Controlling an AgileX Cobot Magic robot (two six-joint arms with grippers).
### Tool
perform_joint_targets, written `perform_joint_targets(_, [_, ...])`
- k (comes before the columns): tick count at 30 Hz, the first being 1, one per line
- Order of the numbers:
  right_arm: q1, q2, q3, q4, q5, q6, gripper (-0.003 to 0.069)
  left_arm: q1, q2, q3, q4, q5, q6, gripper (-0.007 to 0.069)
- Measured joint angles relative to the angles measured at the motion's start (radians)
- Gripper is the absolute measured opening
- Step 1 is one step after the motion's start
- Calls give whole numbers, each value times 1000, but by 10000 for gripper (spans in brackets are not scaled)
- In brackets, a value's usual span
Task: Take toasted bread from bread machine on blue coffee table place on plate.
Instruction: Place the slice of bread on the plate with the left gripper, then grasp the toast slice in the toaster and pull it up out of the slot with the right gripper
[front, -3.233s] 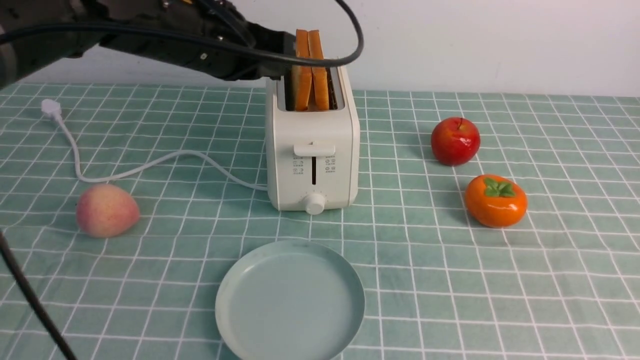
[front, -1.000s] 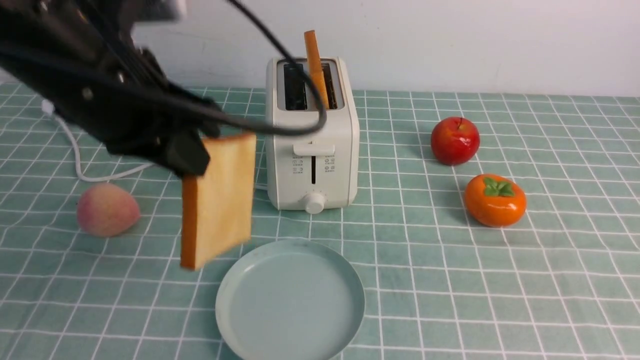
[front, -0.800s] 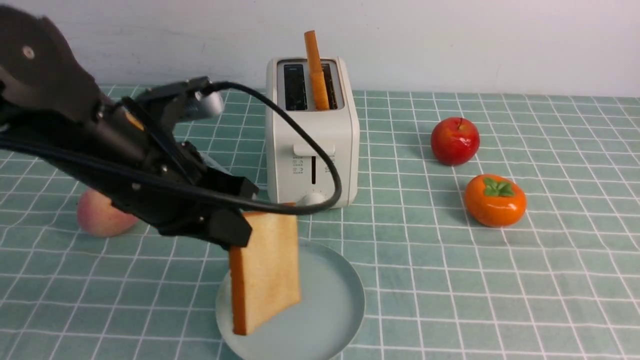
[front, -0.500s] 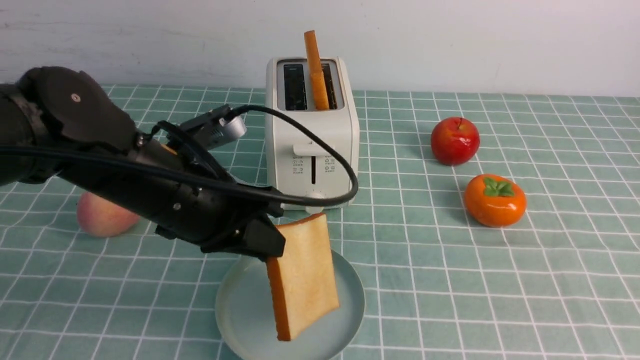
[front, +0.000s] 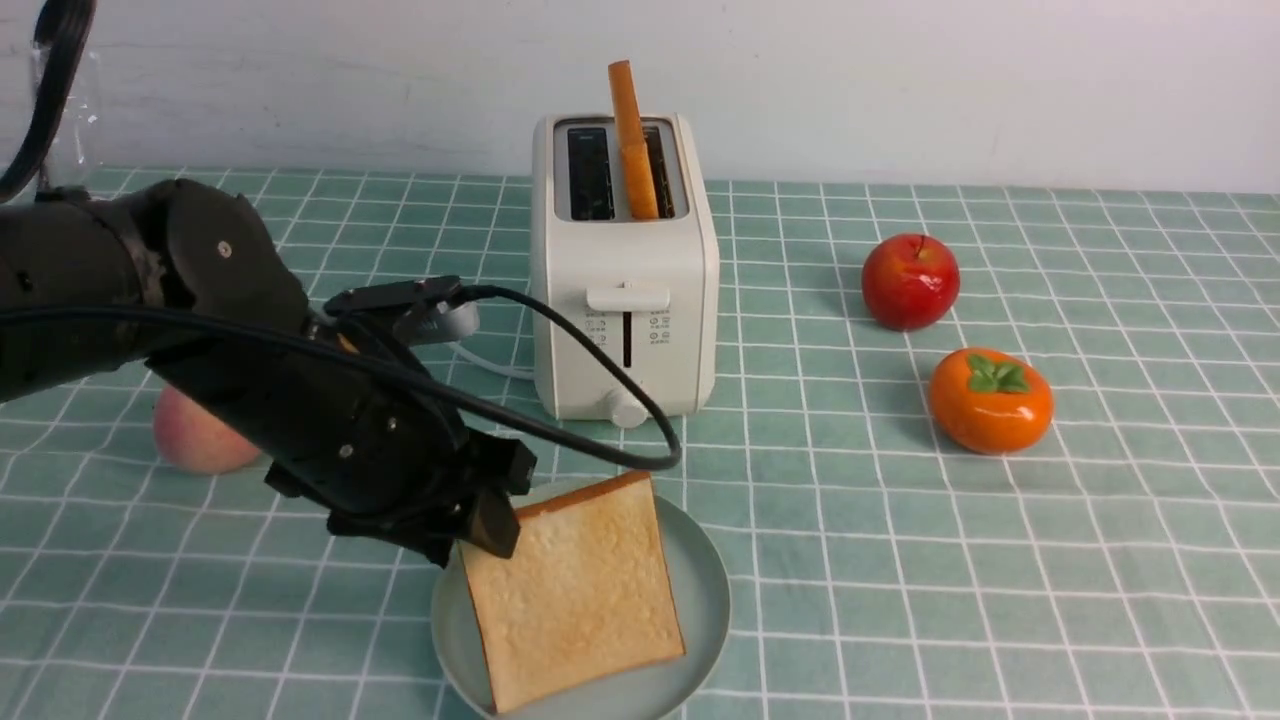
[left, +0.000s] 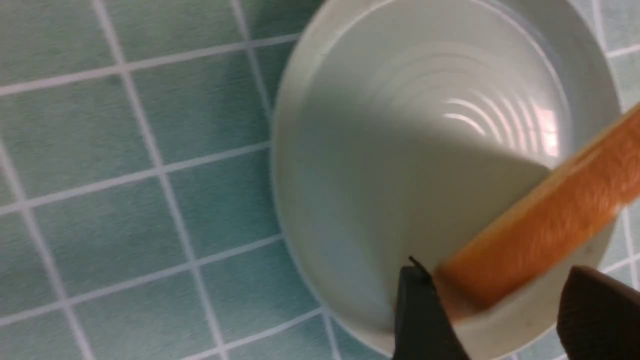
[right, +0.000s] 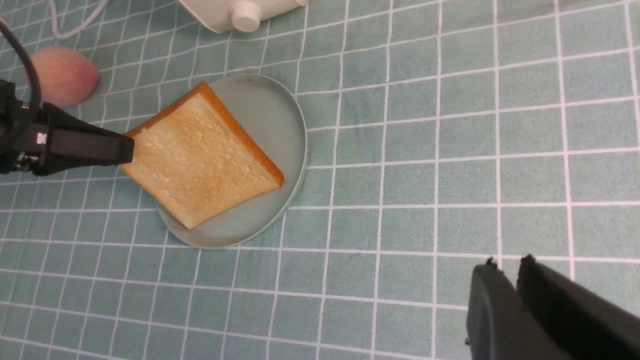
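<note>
Your left gripper (front: 497, 505), lower left in the front view, stands spread about a corner of the toast slice (front: 575, 590) tilted over the plate (front: 708, 600), bottom centre. The other slice (front: 630, 120) stands in the bread machine (front: 625, 320). Your right gripper (right: 506, 261) is nearly pressed together, empty.

peach (front: 190, 445): half hidden behind left arm (front: 200, 330), left of plate (front: 705, 580)
plate near rim: cut by frame edge
toast (left: 545, 220): crust blurred, over plate
</note>
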Motion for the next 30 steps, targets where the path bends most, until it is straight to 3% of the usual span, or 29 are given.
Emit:
perform_joint_targets(5, [0, 104, -141, 0, 39, -35, 113, 0, -59, -1, 186, 3, -136, 367])
perform_joint_targets(8, [0, 212, -263, 35, 75, -91, 121, 0, -121, -1, 311, 9, -273, 314])
perform_joint_targets(10, [1, 287, -326, 67, 109, -107, 123, 0, -170, -1, 382, 32, -350, 245])
perform_joint_targets(11, [10, 347, -381, 85, 128, -114, 124, 0, -220, -1, 427, 64, -376, 170])
perform_joint_targets(15, [71, 504, -537, 72, 144, -119, 125, 0, -366, 17, 478, 162, -409, -15])
perform_joint_targets(24, [291, 908, -1023, -73, 137, -98, 136, 0, -852, 215, 367, 140, -417, -14])
perform_joint_targets(30, [401, 1177, -1352, -209, 67, -100, 183, 0, -1017, 319, 345, 147, -418, -14])
